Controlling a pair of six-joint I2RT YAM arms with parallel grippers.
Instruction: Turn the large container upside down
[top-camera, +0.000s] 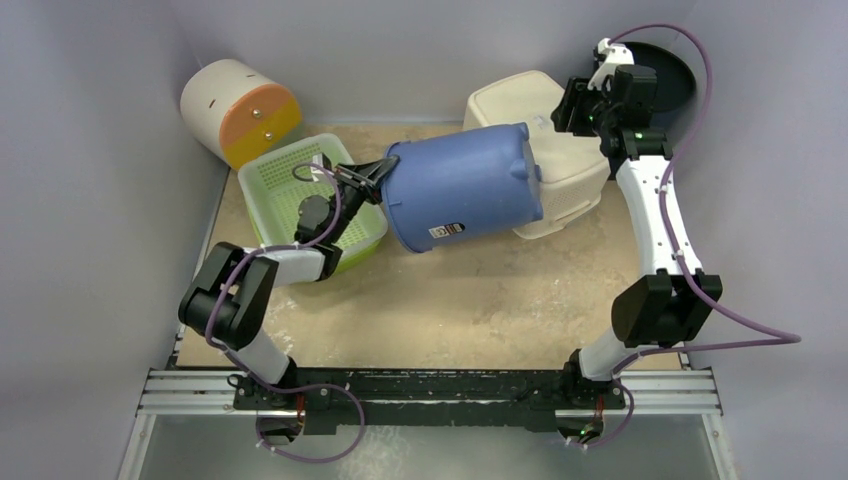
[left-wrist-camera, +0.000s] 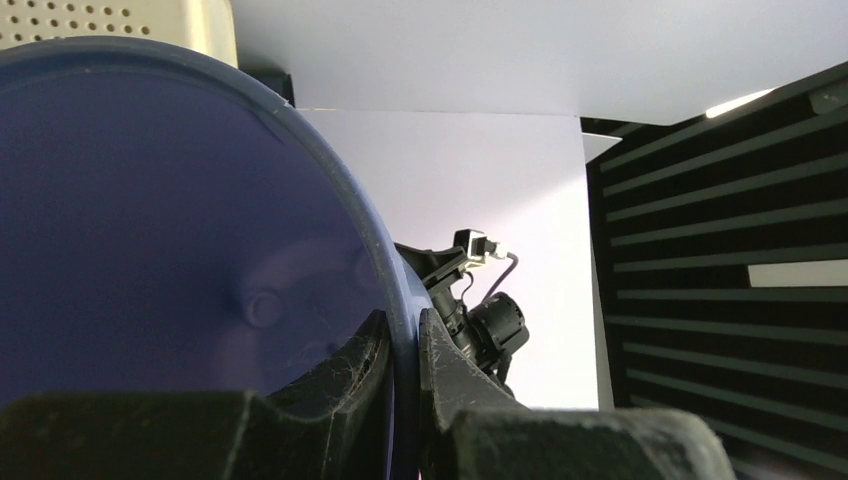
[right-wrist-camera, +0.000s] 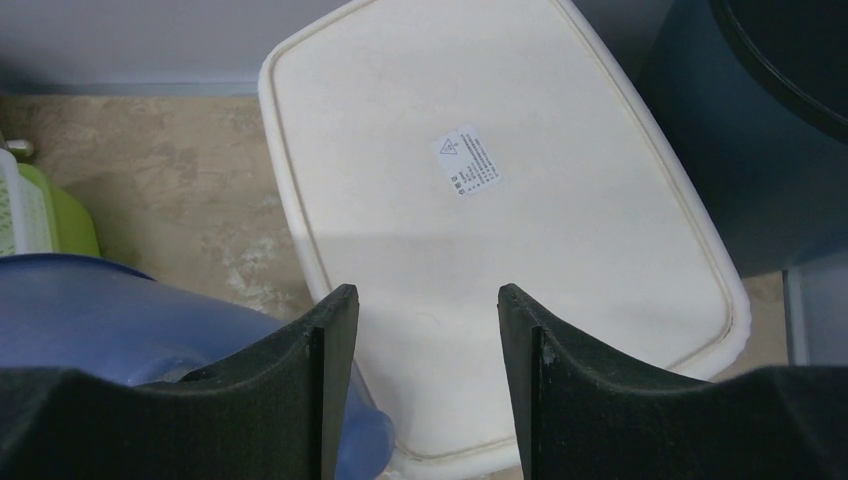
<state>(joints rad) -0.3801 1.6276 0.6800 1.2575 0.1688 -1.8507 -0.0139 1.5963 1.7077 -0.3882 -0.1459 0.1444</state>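
Half turned, I judge. Above: the large blue container (top-camera: 462, 192) lies sideways over the desk (top-camera: 480, 300), mouth-down not yet reached. Left wrist: my left gripper (left-wrist-camera: 403, 335) pinches its rim. Right wrist: my right gripper (right-wrist-camera: 428, 300) hangs spread, empty.

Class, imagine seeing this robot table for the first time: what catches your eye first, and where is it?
A large blue container is tipped on its side in the middle, its rim pinched by the left gripper. Behind it, at the back right, sits an upturned cream bin with the open right gripper above it. A green basket stands at left.
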